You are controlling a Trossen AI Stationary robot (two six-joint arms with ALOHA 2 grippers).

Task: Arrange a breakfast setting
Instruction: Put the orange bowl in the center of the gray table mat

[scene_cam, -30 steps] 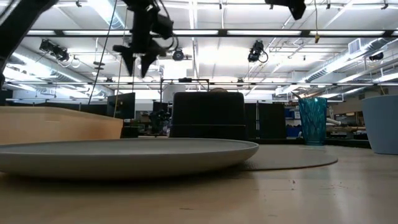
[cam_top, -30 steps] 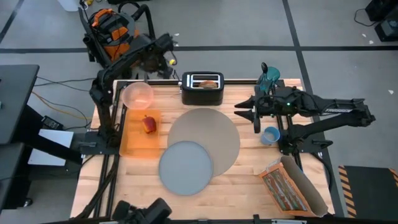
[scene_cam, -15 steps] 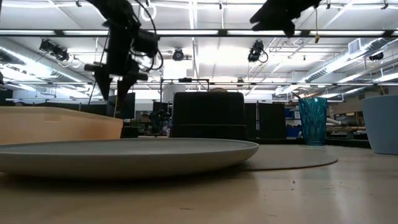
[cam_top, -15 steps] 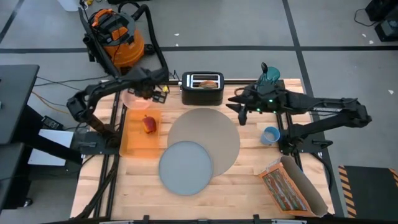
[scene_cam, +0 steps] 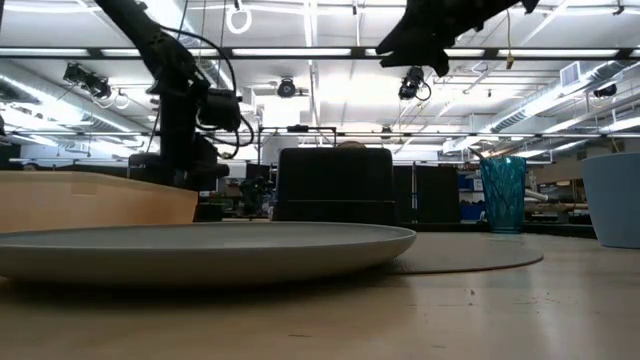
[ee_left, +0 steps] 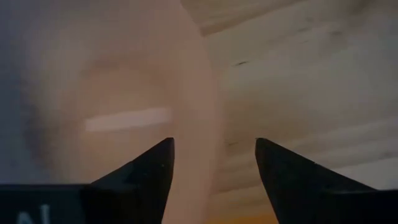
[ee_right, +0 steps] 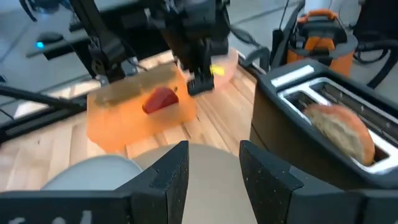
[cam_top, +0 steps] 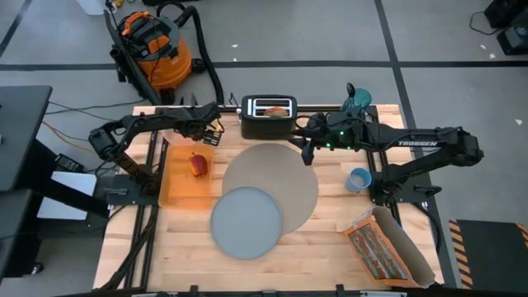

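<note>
The translucent pink bowl (cam_top: 177, 128) stands at the table's far left, beside the orange tray (cam_top: 183, 191) that holds the red apple (cam_top: 198, 165). My left gripper (cam_top: 200, 135) is low over the bowl's right side and open. One finger is over the bowl's inside (ee_left: 112, 93) and one is outside. My right gripper (cam_top: 307, 150) is open and empty in the air, right of the black toaster (cam_top: 268, 118), where the bagel (ee_right: 339, 130) sits in a slot. The grey plate (cam_top: 246, 223) overlaps the round grey mat (cam_top: 280, 177). The blue cup (cam_top: 359, 179) and the cereal box (cam_top: 378, 252) are at the right. The spoon stands in the teal glass. My left gripper comes at the bowl from above with open fingers on either side of its rim (ee_left: 202, 112). I cannot tell whether they touch the rim.
A teal glass (cam_top: 356, 102) stands at the far right corner behind my right arm. The toaster stands at the far edge between the two grippers. Bare wood shows at the near left corner (cam_top: 165, 256) and between mat and cup.
My left gripper has come down from high behind the table's far edge onto the pink bowl, with its fingers now around the rim. My right gripper has gone toward the table's left edge, from above the cup's side to beside the toaster. No object has moved.
</note>
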